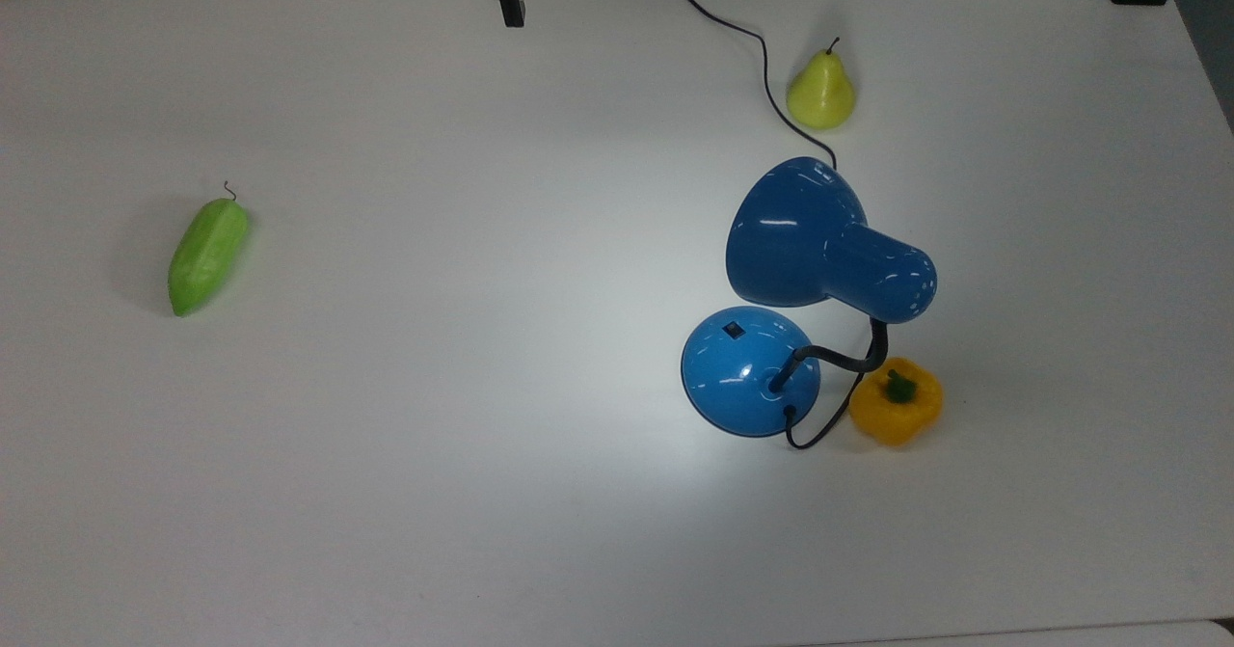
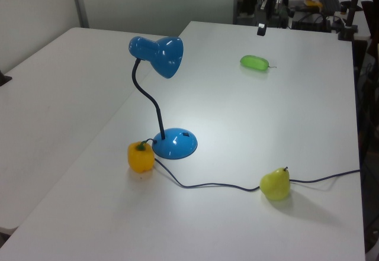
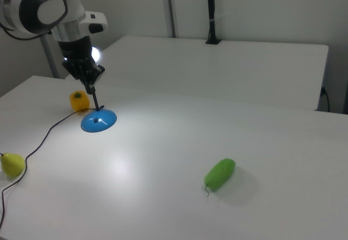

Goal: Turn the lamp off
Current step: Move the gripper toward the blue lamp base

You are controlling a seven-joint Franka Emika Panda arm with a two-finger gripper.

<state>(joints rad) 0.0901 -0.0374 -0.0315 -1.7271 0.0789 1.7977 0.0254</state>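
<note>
A broad white table (image 1: 405,493) carries a glossy blue desk lamp (image 1: 805,252) toward the top view's right, its bell-shaped shade tilted over a pool of light and its round domed base (image 1: 750,370) bearing a small black switch (image 1: 735,330). The robot's white arm (image 3: 46,6) hangs at the table's far edge in the top view, well apart from the lamp, its black two-finger gripper (image 1: 512,11) with jaws drawn together on nothing. A green cucumber-shaped fruit (image 1: 206,254) lies at the top view's left. A yellow bell pepper (image 1: 896,402) sits just beside the base, and a yellow-green pear (image 1: 820,91) stands near the black cord (image 1: 762,59).
</note>
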